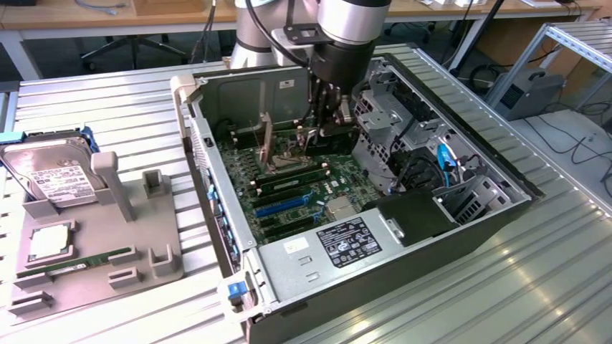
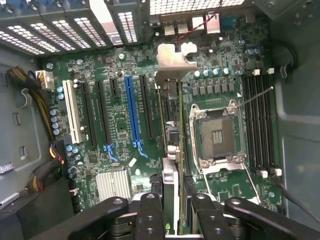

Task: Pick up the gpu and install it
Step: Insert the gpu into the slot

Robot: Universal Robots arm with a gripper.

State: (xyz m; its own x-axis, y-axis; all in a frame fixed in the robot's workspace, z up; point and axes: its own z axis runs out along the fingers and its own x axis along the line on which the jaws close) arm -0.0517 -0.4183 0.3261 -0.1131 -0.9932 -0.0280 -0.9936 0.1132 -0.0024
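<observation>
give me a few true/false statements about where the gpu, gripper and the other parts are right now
1. The gripper holds the gpu edge-on over the motherboard. True.
2. The gpu lies flat on the grey holder outside the case. False: it is inside the open computer case, in the gripper.
3. The hard drive stands in the grey holder on the exterior view's left. True.
4. The memory stick is held by the gripper. False: it rests on the grey holder.
5. The CPU socket has a cooler mounted on it. False: it is bare.
</observation>
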